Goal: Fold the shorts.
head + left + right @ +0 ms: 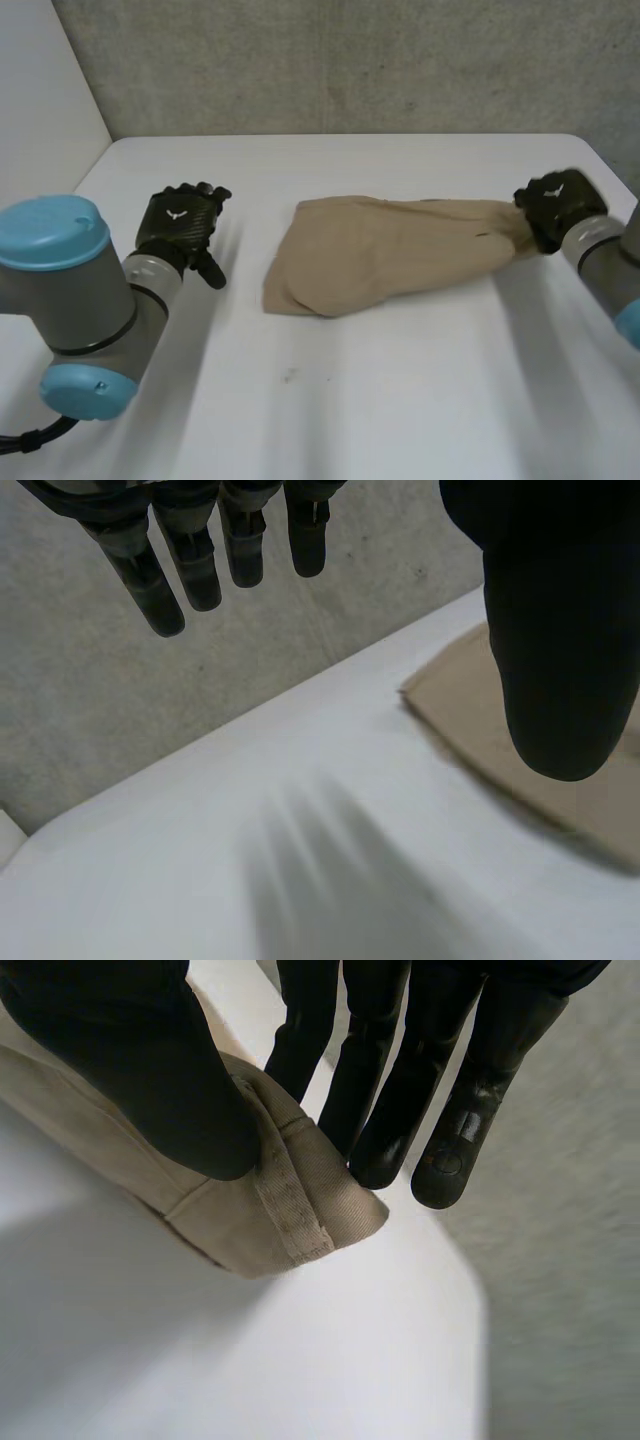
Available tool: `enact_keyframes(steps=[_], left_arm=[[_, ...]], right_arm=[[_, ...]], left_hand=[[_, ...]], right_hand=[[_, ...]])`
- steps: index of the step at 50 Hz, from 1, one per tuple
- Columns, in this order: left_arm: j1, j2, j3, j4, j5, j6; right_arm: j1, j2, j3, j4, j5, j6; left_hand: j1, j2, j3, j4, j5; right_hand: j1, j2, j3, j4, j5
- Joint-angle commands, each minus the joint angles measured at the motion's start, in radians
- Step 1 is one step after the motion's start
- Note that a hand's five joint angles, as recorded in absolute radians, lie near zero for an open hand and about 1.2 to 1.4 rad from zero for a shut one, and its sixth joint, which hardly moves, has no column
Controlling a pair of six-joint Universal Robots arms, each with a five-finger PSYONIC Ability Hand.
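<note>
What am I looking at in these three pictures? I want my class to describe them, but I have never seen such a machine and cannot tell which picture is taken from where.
This is a robot with two grey arms at a white table, each ending in a black hand. The wide picture comes from a camera between and behind the arms, looking down. The other two come from cameras on the wrists, each looking along its own hand's palm. On the table lie tan shorts, bunched rather than spread flat. The right hand pinches one end of them: its wrist view shows the thumb pressed on a seamed edge, with the fingers at the far side of the cloth. The left hand holds nothing; its fingers are straight, and it is beside the shorts, apart from them.
</note>
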Motion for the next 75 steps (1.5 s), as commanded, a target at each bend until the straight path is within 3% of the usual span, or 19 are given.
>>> enact_keyframes(steps=[1, 6, 11, 14, 15, 16, 18, 22, 25, 30, 34, 45, 49, 54, 65, 75], left_arm=[[0.013, 0.045, -0.032, 0.002, 0.002, 0.0], [0.015, 0.045, -0.032, 0.002, 0.002, 0.0], [0.013, 0.045, -0.029, 0.005, 0.002, 0.0], [0.013, 0.045, -0.026, 0.013, 0.002, 0.0], [0.015, 0.045, -0.019, 0.019, 0.002, 0.0], [0.015, 0.045, -0.016, 0.024, 0.002, 0.0], [0.015, 0.045, -0.008, 0.03, 0.002, 0.001], [0.016, 0.04, 0.052, 0.039, 0.002, 0.003], [0.015, 0.026, 0.135, 0.036, -0.003, -0.002], [-0.021, -0.07, 0.298, 0.025, 0.0, -0.002], [-0.08, -0.156, 0.424, 0.009, 0.017, -0.005], [-0.149, -0.421, 0.635, -0.109, 0.163, -0.054], [-0.146, -0.532, 0.734, -0.217, 0.151, -0.056], [-0.125, -0.628, 0.833, -0.379, 0.079, -0.053], [-0.108, -0.629, 0.824, -0.458, 0.059, -0.039], [-0.122, -0.529, 0.808, -0.476, 0.059, -0.031]], right_arm=[[0.106, -0.013, -0.147, 0.005, -0.016, -0.183], [0.235, 0.045, -0.23, -0.015, -0.118, -0.14], [0.385, 0.123, -0.25, -0.096, -0.31, -0.094], [0.443, 0.187, -0.25, -0.124, -0.37, -0.039], [0.451, 0.198, -0.25, -0.124, -0.378, -0.022], [0.457, 0.211, -0.25, -0.124, -0.381, -0.005], [0.468, 0.23, -0.248, -0.129, -0.38, 0.046], [0.468, 0.214, -0.256, -0.139, -0.34, 0.145], [0.464, 0.172, -0.265, -0.141, -0.271, 0.24], [0.38, 0.09, -0.27, -0.132, -0.122, 0.545], [0.324, 0.1, -0.277, -0.087, -0.117, 0.655], [0.278, 0.322, -0.457, 0.141, -0.125, 0.656], [0.27, 0.379, -0.506, 0.186, -0.126, 0.655], [0.247, 0.404, -0.521, 0.215, -0.126, 0.638], [0.244, 0.465, -0.601, 0.361, -0.088, 0.443], [0.261, 0.393, -0.601, 0.348, -0.091, 0.426]], left_hand=[[-0.016, -0.024, -0.035, -0.029, -0.047], [-0.016, -0.025, -0.035, -0.029, -0.047], [-0.017, -0.025, -0.036, -0.03, -0.048], [-0.016, -0.024, -0.035, -0.029, -0.047], [-0.016, -0.024, -0.035, -0.029, -0.047], [-0.016, -0.024, -0.035, -0.029, -0.047], [-0.016, -0.024, -0.035, -0.029, -0.047], [-0.016, -0.024, -0.035, -0.029, -0.047], [-0.013, -0.022, -0.032, -0.027, -0.044], [-0.001, -0.01, -0.02, -0.015, -0.032], [0.013, 0.005, -0.006, 0.0, -0.018], [0.066, 0.058, 0.047, 0.053, 0.035], [0.078, 0.069, 0.059, 0.064, 0.047], [0.084, 0.075, 0.065, 0.07, 0.053], [0.081, 0.072, 0.062, 0.067, 0.05], [0.049, 0.04, 0.03, 0.035, 0.018]], right_hand=[[0.442, 0.23, 0.235, 0.204, 0.257], [0.442, 0.23, 0.235, 0.204, 0.257], [0.442, 0.23, 0.235, 0.204, 0.257], [0.442, 0.23, 0.235, 0.204, 0.257], [0.426, 0.213, 0.219, 0.187, 0.24], [0.245, 0.033, 0.038, 0.007, 0.06], [-0.255, -0.468, -0.462, -0.494, -0.441], [-0.78, -0.992, -0.987, -1.018, -0.965], [-0.78, -0.992, -0.987, -1.018, -0.965], [-0.78, -0.992, -0.987, -1.018, -0.965], [-0.78, -0.992, -0.987, -1.018, -0.965], [-0.78, -0.992, -0.987, -1.018, -0.965], [-0.78, -0.992, -0.987, -1.018, -0.965], [-0.78, -0.992, -0.987, -1.018, -0.965], [-0.78, -0.992, -0.987, -1.018, -0.965], [-0.78, -0.992, -0.987, -1.018, -0.965]])
